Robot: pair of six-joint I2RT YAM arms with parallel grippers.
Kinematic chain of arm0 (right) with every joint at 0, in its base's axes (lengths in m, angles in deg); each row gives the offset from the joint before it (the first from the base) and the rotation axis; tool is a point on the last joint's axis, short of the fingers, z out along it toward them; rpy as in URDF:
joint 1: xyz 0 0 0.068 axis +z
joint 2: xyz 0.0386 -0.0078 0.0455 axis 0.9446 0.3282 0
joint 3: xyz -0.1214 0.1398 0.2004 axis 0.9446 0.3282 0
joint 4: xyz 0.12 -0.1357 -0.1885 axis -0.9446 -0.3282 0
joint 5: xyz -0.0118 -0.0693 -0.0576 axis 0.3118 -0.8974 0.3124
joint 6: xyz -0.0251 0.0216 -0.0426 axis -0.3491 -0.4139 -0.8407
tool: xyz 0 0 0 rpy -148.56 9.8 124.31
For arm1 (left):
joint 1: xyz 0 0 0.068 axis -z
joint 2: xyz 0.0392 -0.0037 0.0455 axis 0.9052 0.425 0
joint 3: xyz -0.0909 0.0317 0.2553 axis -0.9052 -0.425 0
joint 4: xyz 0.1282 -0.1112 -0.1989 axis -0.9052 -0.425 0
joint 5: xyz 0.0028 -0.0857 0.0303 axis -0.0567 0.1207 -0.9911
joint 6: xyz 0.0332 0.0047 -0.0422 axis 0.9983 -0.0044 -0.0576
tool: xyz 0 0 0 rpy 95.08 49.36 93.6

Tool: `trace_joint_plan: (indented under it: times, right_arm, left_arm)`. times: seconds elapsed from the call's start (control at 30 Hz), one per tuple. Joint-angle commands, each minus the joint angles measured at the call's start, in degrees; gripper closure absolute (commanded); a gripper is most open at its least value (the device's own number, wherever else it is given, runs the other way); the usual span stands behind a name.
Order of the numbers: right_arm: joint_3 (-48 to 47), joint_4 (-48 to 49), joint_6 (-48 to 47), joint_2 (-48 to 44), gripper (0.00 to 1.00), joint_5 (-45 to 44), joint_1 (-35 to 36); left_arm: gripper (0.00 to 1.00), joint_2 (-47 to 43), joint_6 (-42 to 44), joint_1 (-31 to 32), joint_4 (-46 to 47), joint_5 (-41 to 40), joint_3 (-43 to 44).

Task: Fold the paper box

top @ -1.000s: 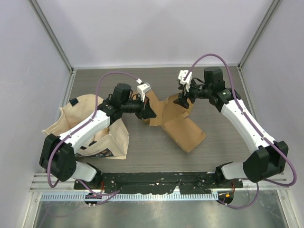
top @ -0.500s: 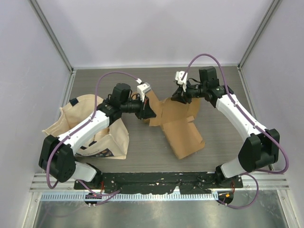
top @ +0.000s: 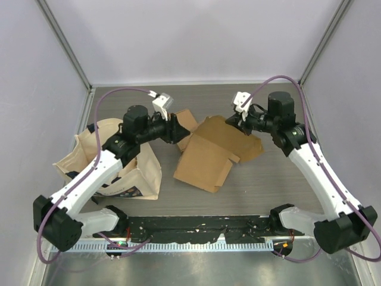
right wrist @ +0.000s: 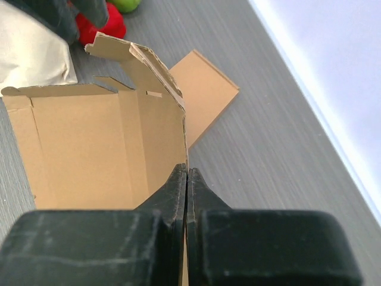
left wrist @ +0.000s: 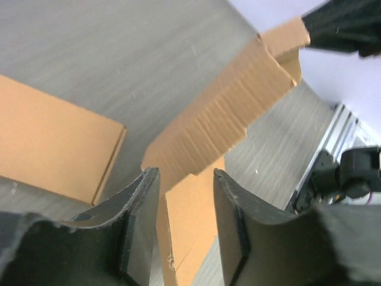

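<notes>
The grey wood-grain surface (top: 280,179) carries everything. A beige bag (top: 143,173) slumps near its left edge, with the left arm reaching across above it. The paper box (top: 205,158), brown cardboard, lies half-opened around the middle of the surface with its flaps splayed. At the box's right side the right claw (right wrist: 186,173) is clenched on the edge of a raised wall. At its left side the left claw (left wrist: 184,173) is released, with a flap's edge just beyond the spread fingers. Beyond the box, beside the bag, sit a small red thing (right wrist: 110,24) and a green thing (right wrist: 126,5).
</notes>
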Motion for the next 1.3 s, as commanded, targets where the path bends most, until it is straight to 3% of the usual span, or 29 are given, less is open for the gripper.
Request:
trace_joint_plan:
  times: [0.0,0.07,0.13,0.23,0.4,0.5,0.8,1.0,1.17,1.27]
  right_arm:
    - [1.56,2.91,2.2,-3.08,0.99,-2.16,0.11]
    - [1.04,3.0,3.6,-2.03,0.99,-3.04,0.11]
    - [-0.8,1.59,4.74,-0.37,0.99,-2.69,0.11]
    - [-2.3,0.71,6.42,0.61,0.99,-2.69,0.28]
    - [-1.6,0.8,6.6,0.26,0.99,-5.06,1.51]
    - [-1.07,1.33,6.68,-0.18,0.99,-5.41,1.69]
    - [-1.95,1.41,8.26,0.17,0.99,-6.38,2.13]
    - [-3.09,2.47,12.48,0.79,0.99,-5.68,2.48]
    - [-3.36,1.6,13.02,0.44,0.99,-6.64,2.66]
    - [-3.88,-1.91,10.56,-0.26,0.99,-8.14,2.74]
  left_arm:
    - [0.59,-3.74,-12.47,0.13,7.83,-4.78,4.95]
    - [0.61,-0.93,-15.03,0.74,8.97,-2.3,8.3]
    - [0.52,2.48,-14.08,3.29,6.01,-1.94,13.66]
    - [0.49,5.93,-10.48,6.63,0.38,-5.44,20.61]
    - [0.73,12.96,-9.24,8.39,-6.83,-9.5,27.65]
    - [0.81,15.69,-9.24,8.66,-7.73,-11.26,28.45]
    - [0.96,19.65,-8.71,11.47,-8.17,-14.69,29.24]
    - [0.96,19.73,-10.12,14.02,-5.37,-15.65,24.23]
    - [0.96,19.31,-8.63,14.64,-8.25,-19.95,25.19]
    - [0.82,14.14,-5.38,14.37,-9.39,-22.94,24.41]
